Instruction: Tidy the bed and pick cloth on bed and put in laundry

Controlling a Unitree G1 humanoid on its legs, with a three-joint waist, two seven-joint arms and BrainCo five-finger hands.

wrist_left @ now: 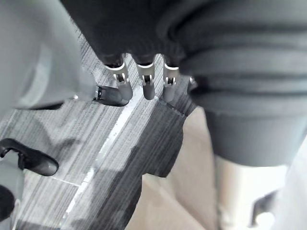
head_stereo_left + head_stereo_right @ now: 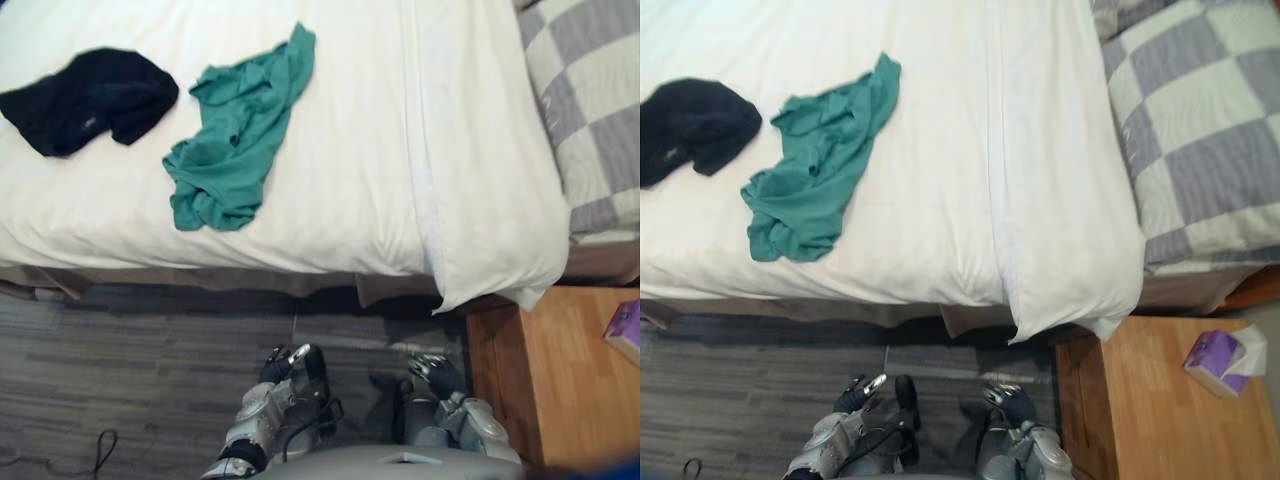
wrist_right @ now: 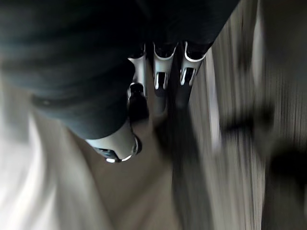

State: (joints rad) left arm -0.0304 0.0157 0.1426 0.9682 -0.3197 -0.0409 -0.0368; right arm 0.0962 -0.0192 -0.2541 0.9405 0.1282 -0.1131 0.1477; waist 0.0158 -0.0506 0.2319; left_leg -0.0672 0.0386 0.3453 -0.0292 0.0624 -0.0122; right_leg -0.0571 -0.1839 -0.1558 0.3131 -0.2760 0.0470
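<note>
A crumpled green cloth [image 2: 235, 140] lies on the white bed [image 2: 350, 150], left of its middle. A black cloth [image 2: 85, 100] is bunched further left, apart from the green one. Both hands hang low over the floor in front of the bed's near edge, well short of either cloth. My left hand [image 2: 285, 362] has relaxed fingers [image 1: 146, 81] and holds nothing. Beside it, my right hand [image 2: 432, 372] also holds nothing, its fingers [image 3: 163, 76] straight.
A grey-and-white checked pillow [image 2: 1200, 120] lies at the bed's right end. A wooden nightstand [image 2: 1150, 400] stands at the lower right with a purple tissue box [image 2: 1220, 360] on it. Grey striped floor [image 2: 120, 370] runs along the bed's front.
</note>
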